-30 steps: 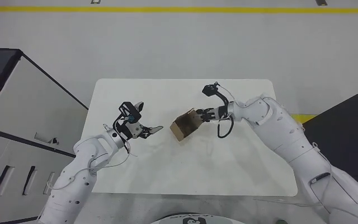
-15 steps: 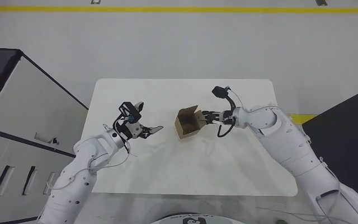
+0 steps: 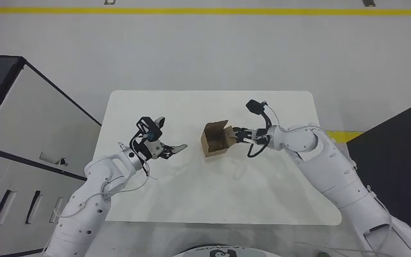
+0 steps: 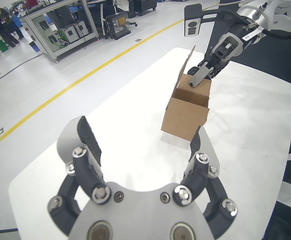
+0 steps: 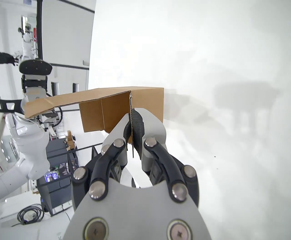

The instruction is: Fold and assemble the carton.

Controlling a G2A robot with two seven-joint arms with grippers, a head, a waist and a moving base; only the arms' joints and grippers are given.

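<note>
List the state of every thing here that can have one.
Carton: opened into a box shape, top unclosed, one flap standing up.
Left tool: open, holding nothing, apart from the carton.
Right tool: shut on the carton's wall edge.

**Bright workshop floor around a white table**

A white, round-cornered table (image 3: 192,193) stands on a pale, glossy floor (image 3: 192,51). A yellow line (image 3: 205,11) runs across the floor on the far side. A grey cabinet (image 3: 32,122) sits just left of the table. Farther off, an aluminium-frame rack (image 4: 61,25) holds electrical gear, with dark carts (image 4: 118,21) beside it.
</note>
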